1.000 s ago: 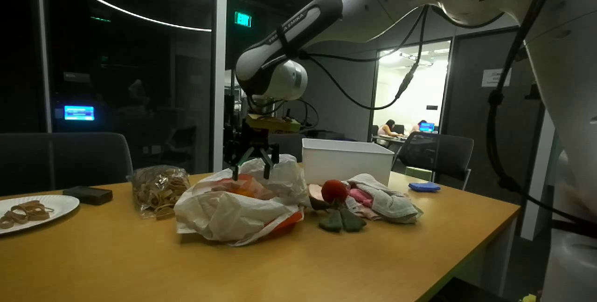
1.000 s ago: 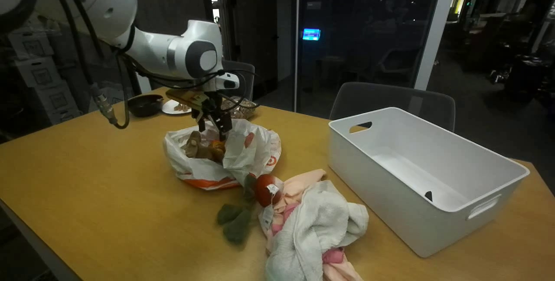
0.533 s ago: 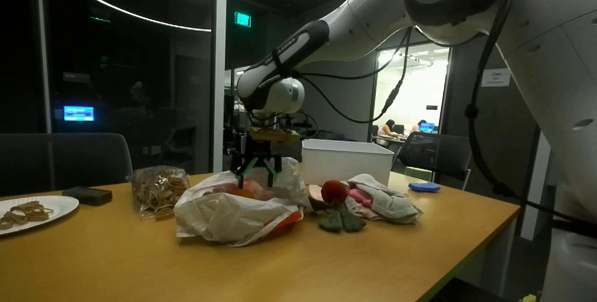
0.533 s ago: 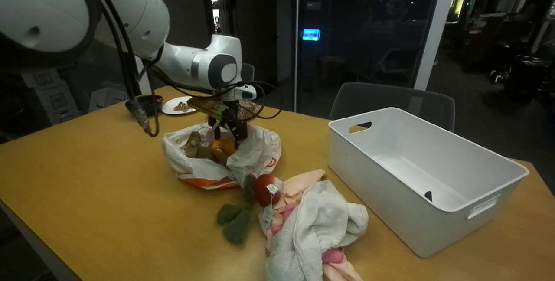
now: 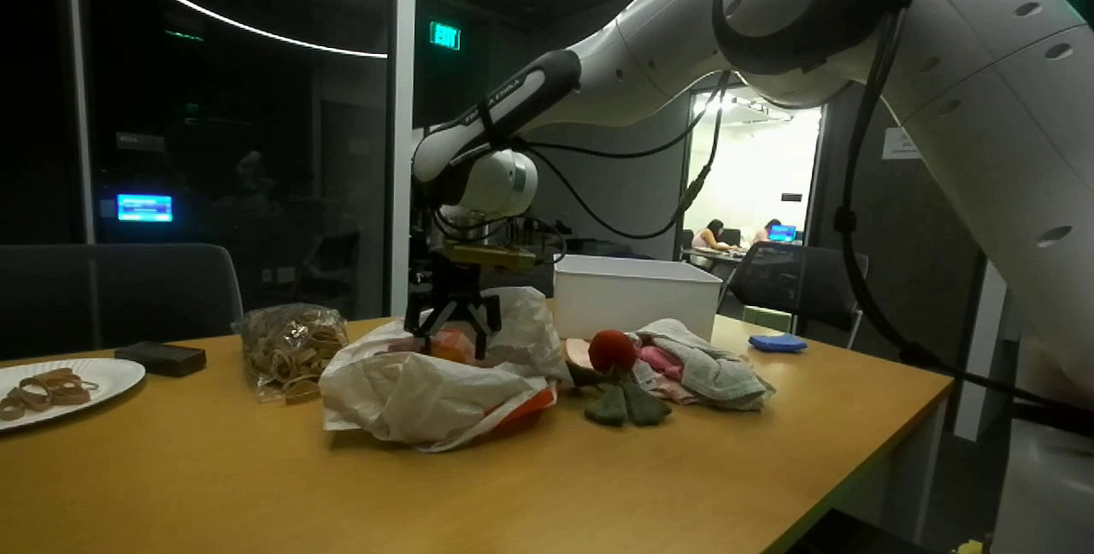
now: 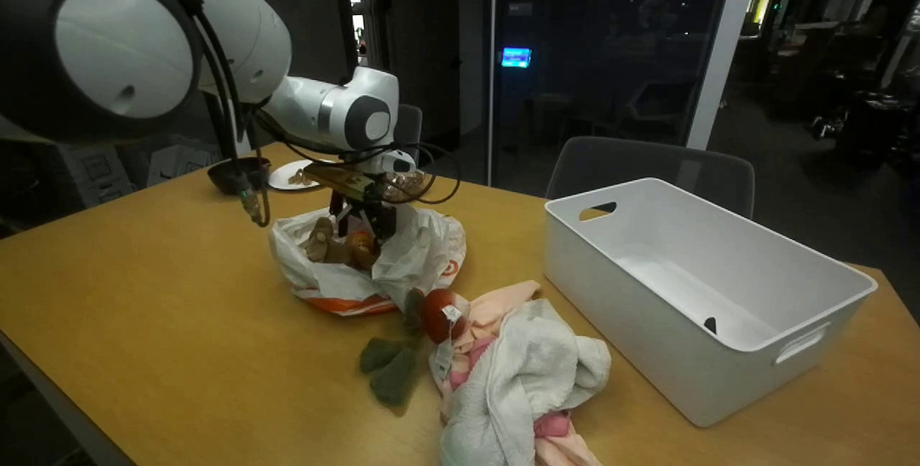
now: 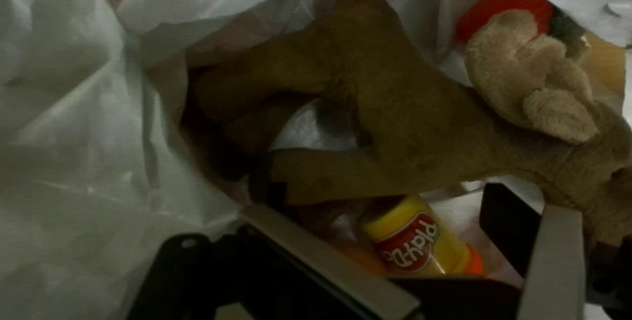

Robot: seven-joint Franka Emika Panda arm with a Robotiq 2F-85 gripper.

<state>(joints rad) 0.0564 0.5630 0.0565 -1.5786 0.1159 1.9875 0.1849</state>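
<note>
My gripper (image 5: 454,350) is open and points down into a crumpled white plastic bag (image 5: 410,409) on the table. In the wrist view the gripper (image 7: 386,199) has its jaws wide apart around a yellow Play-Doh can (image 7: 419,241) with an orange lid. The can lies tilted in the bag, partly under a brown plush toy (image 7: 405,107), and neither finger visibly grips it. An orange thing (image 7: 360,256) shows dimly beside the can, partly hidden by a finger. The plush toy also shows in an exterior view (image 6: 323,247) beside the gripper (image 6: 359,237).
A white bin (image 6: 647,308) stands beside the bag. A grey towel (image 6: 525,380), pink cloth, a red round object (image 6: 440,315) and green leaves (image 6: 392,372) lie near it. A bag of rubber bands (image 5: 295,353), a plate (image 5: 102,379) and a black bowl (image 6: 241,175) are also there.
My gripper has come down into the bag's opening and, in the last half second, shifted slightly left in both exterior views. The jaws stay open. The bag and other things look nearly unchanged.
</note>
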